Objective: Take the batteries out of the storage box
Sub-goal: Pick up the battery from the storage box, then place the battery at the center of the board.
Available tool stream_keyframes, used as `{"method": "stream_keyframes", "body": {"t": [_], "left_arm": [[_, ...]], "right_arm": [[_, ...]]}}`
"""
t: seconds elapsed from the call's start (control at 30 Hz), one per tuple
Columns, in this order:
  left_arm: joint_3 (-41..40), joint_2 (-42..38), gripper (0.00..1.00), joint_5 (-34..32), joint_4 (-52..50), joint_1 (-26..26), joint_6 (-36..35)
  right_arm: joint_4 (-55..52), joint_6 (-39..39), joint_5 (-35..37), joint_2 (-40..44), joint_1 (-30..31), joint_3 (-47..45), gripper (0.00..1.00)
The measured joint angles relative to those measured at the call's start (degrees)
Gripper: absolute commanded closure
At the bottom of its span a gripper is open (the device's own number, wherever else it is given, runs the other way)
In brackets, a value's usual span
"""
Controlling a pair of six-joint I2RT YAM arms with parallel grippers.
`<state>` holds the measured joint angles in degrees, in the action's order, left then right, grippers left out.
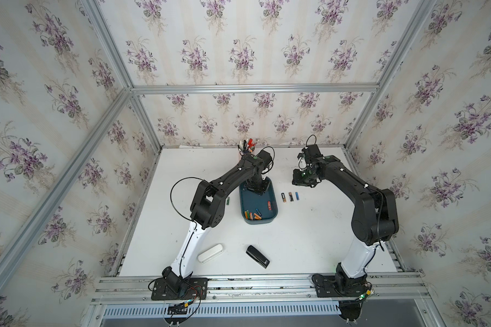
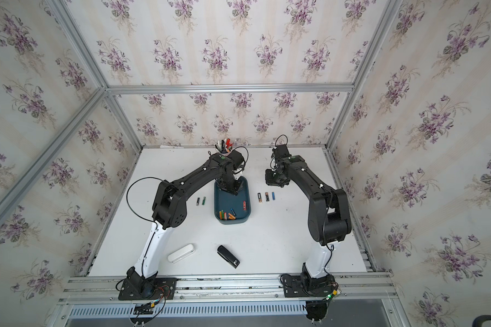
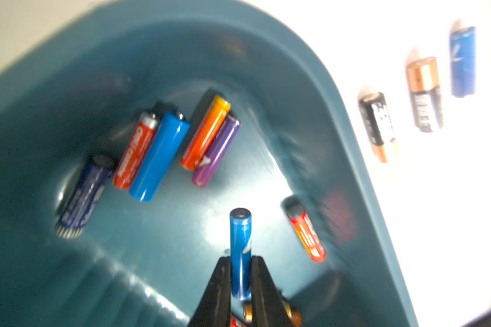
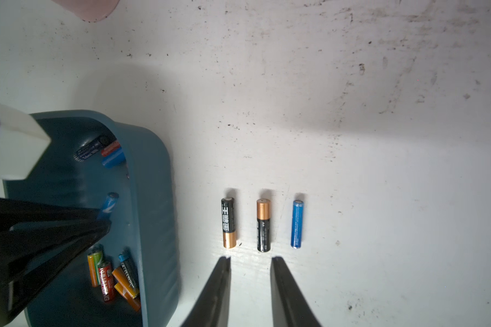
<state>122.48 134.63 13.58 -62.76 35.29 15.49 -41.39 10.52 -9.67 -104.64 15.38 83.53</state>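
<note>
left wrist: left end effector (image 3: 241, 271) clamps blue battery (image 3: 240, 249) inside storage box (image 3: 318, 93).

In both top views the left arm's wrist (image 1: 257, 182) hides the left pincer (image 3: 240, 262) and the far end of the storage box (image 1: 255, 202). Blur leaves labels on the batteries (image 3: 133, 154) unreadable in the left wrist view. In the right wrist view the pincer covers part of the blue battery (image 4: 109, 202), and the picture's edge cuts off the pink pen cup (image 4: 97, 10).

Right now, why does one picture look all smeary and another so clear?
Left wrist view: the box is smeared by blur, and the table glares white. Right wrist view: sharp, three batteries throw short shadows.
</note>
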Motion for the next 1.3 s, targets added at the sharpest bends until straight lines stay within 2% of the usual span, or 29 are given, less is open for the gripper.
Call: {"method": "stream_keyframes", "body": {"t": [0.27, 0.5, 0.63, 0.8, 0.93, 1.3], "left_arm": [[-10.4, -10.6, 0.82, 3.3, 3.5, -4.8, 1.4], [-26.6, -23.3, 0.82, 3.8, 7.9, -13.8, 1.5], [-34.1, -27.2, 0.82, 3.0, 9.3, -19.6, 1.5], [-41.2, -27.6, 0.82, 1.9, 11.8, -24.2, 1.5], [-44.0, -25.4, 0.83, 1.6, 14.6, -25.7, 1.7], [-42.4, -19.7, 0.83, 2.1, 17.7, -25.8, 1.6]], "right_arm": [[0.0, 0.3, -0.4, -0.4, 0.4, 1.1, 0.71], [-0.1, 0.4, -0.4, -1.8, 0.7, 2.9, 0.71], [-0.3, 0.4, -0.4, -2.6, 1.1, 3.7, 0.71], [-0.6, 0.4, -0.4, -3.4, 1.4, 4.4, 0.7], [-1.1, 0.5, -0.4, -3.8, 1.4, 4.8, 0.71], [-2.2, 0.5, -0.4, -4.6, 1.4, 6.4, 0.71]]}}
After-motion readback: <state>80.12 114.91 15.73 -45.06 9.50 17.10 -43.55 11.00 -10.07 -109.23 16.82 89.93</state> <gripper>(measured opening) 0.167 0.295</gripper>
